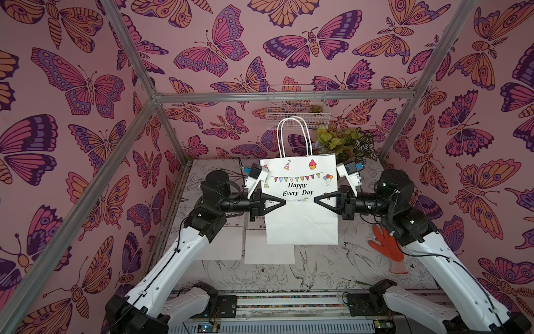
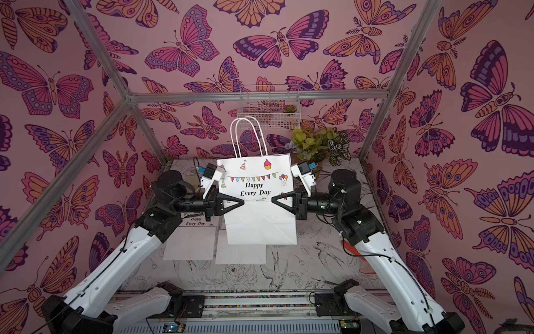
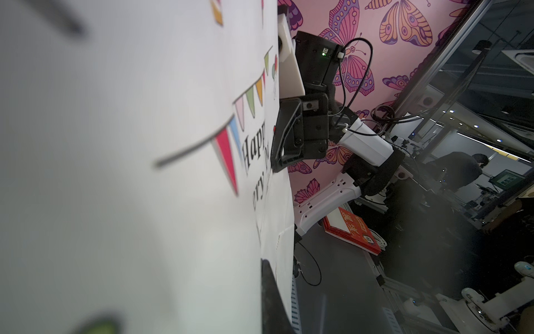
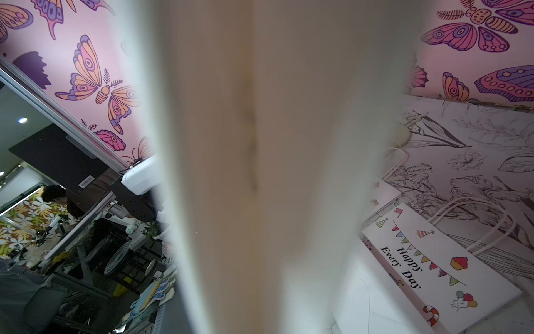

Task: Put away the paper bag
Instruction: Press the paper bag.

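The fingers (image 1: pixel 271 202) of the left gripper (image 1: pixel 282 201) are squeezed shut on the left side of the white paper bag (image 1: pixel 300 222); the right gripper (image 1: pixel 317 200) is squeezed shut on its right side; the bag is held upright between them, handles up, above the table (image 1: pixel 318 271); two flat bags (image 1: pixel 268 253) lie on the table under it; an orange glove (image 1: pixel 385 245) lies by the right arm; a wire basket (image 1: pixel 296 107) hangs on the back wall.
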